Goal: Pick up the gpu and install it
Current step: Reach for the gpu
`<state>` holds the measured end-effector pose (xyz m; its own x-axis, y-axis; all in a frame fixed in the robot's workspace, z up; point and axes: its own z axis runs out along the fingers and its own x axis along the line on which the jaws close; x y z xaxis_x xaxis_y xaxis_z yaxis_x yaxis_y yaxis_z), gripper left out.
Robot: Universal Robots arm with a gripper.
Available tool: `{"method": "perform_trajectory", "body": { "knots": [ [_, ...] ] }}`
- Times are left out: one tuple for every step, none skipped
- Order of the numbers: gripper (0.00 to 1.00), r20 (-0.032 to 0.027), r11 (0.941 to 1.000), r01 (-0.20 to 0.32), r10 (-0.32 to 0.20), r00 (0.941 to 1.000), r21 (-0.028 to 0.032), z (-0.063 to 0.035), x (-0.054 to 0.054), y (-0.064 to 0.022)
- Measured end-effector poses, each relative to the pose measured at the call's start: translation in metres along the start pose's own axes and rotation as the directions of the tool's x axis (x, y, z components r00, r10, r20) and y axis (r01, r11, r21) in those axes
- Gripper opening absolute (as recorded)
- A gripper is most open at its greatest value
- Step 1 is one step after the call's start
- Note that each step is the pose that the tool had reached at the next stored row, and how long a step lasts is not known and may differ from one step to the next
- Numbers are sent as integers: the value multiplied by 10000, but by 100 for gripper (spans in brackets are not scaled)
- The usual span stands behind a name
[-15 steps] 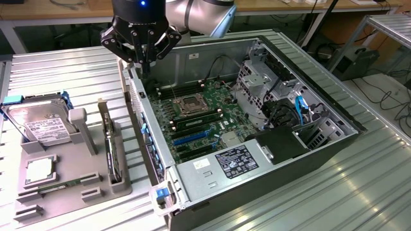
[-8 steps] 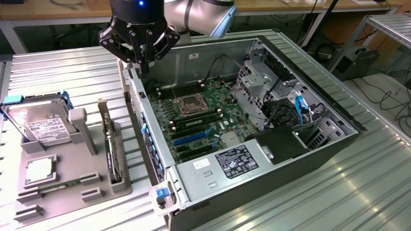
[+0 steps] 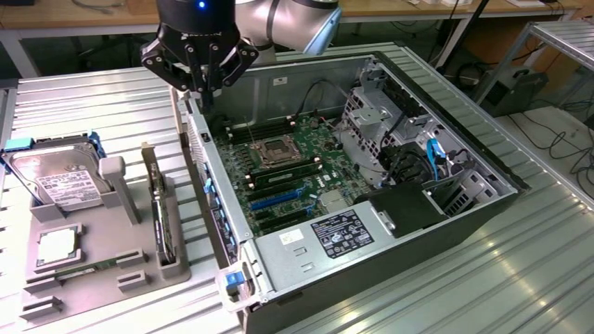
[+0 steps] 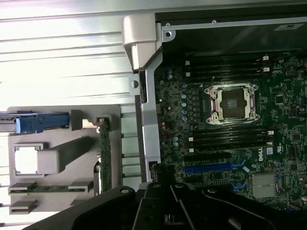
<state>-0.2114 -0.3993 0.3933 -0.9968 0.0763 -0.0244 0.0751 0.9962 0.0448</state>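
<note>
The gpu (image 3: 161, 209) is a thin dark card standing on edge in a slot of the grey holder (image 3: 139, 271), at the exterior view's left of the open computer case (image 3: 446, 229). The wrist view looks down on the gpu's (image 4: 104, 153) narrow green edge. My gripper (image 3: 206, 90) hangs shut and empty above the case's far left wall, well up and away from the card. In the wrist view its dark fingers (image 4: 163, 191) meet over the motherboard's (image 4: 230, 143) edge. Blue expansion slots (image 3: 274, 198) lie on the board inside the case.
The grey holder also carries a silver hard drive (image 3: 60, 181), a processor (image 3: 58, 247) and a slim green memory stick (image 3: 93, 268). Drive cages (image 3: 380, 118) and a black power supply (image 3: 408, 209) fill the case's right side. Everything rests on a ribbed metal table (image 3: 519, 278).
</note>
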Motion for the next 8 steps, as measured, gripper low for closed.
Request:
{"method": "perform_trajectory", "body": {
  "knots": [
    [11,0,10000,0,0,10000,0,0,2,0],
    [11,0,10000,1,-1,10000,0,0,4,-1],
    [11,0,10000,1,-1,10000,0,0,7,-1],
    [11,0,10000,0,0,10000,0,0,9,-1],
    [11,0,10000,0,0,10000,0,0,11,-1],
    [11,0,10000,1,-1,10000,0,0,13,-1],
    [11,0,10000,0,0,10000,0,0,15,-1],
    [11,0,10000,0,0,10000,0,-1,16,-1]
  ]
}}
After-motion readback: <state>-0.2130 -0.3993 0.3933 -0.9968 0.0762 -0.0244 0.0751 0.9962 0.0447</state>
